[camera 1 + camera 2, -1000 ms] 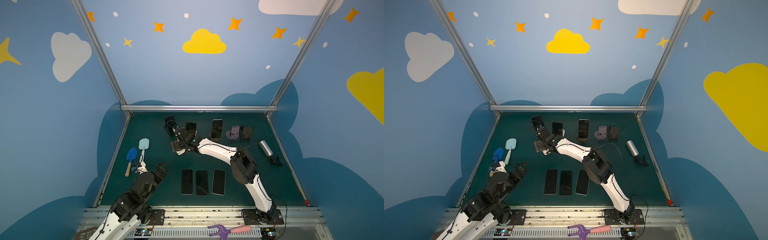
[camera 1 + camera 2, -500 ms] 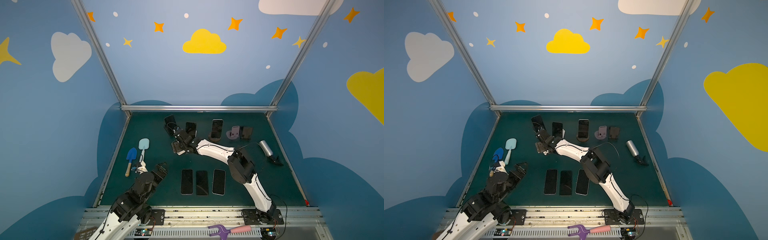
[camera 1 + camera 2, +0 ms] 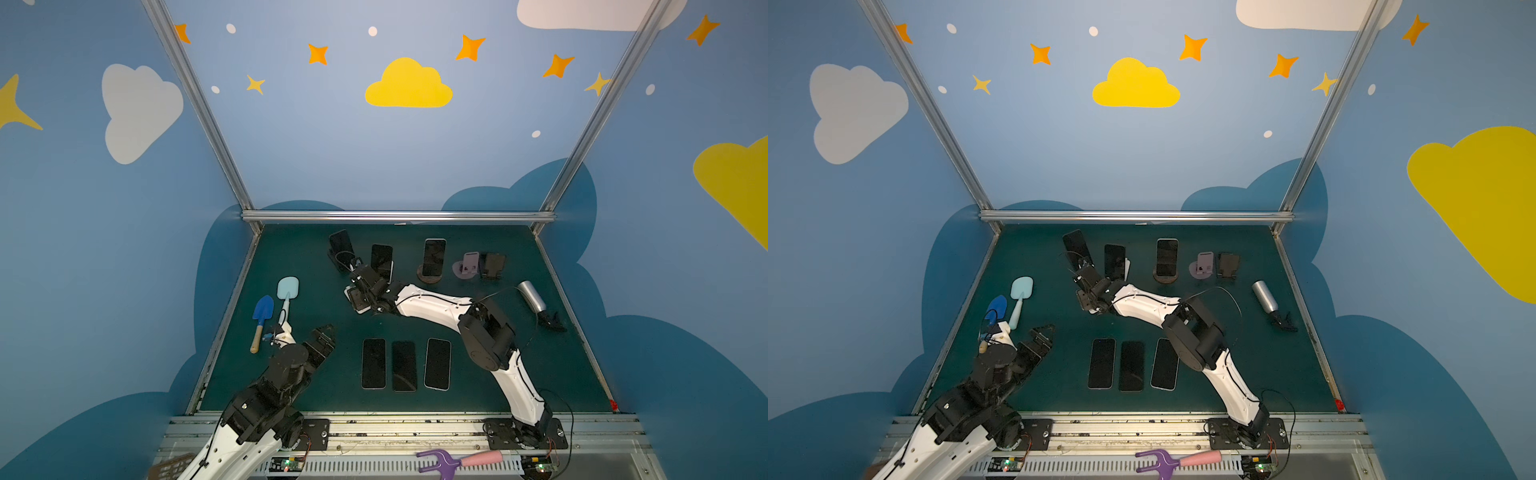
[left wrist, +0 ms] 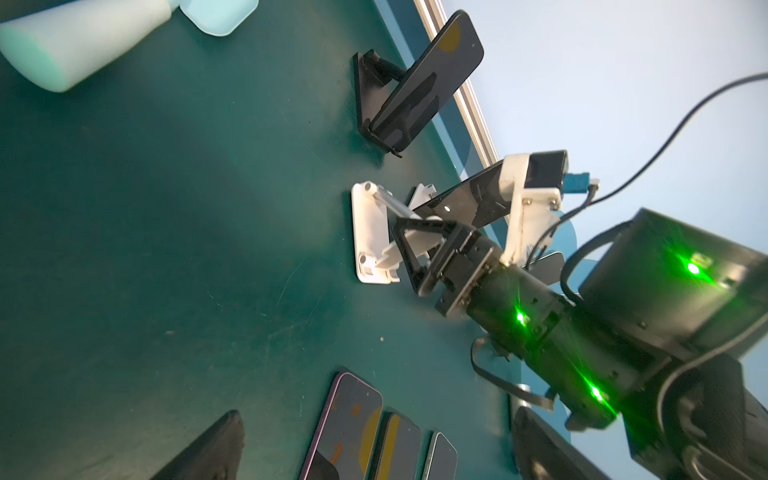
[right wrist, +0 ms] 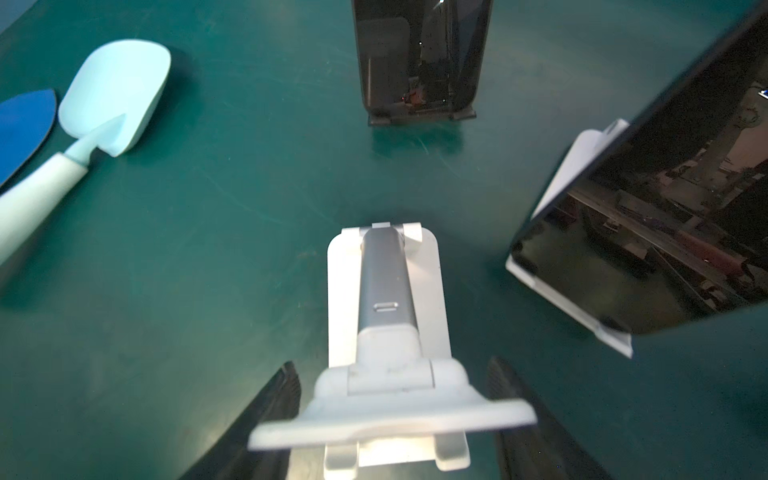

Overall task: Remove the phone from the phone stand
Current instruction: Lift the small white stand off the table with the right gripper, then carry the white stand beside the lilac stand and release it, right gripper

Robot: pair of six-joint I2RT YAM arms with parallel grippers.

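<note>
On the white plastic phone stand (image 5: 388, 332) the near cradle is blurred; black fingers (image 5: 278, 407) of the right gripper (image 5: 392, 365) run off the picture's edge, their contact with it unclear.

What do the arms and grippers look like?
The left arm and right arm have white link shells and black joint housings. The right one has a loose black cable trailing from its wrist camera and green lights along its joints. The left gripper and right gripper are black, with tapered fingers and a white camera bracket behind each.
</note>
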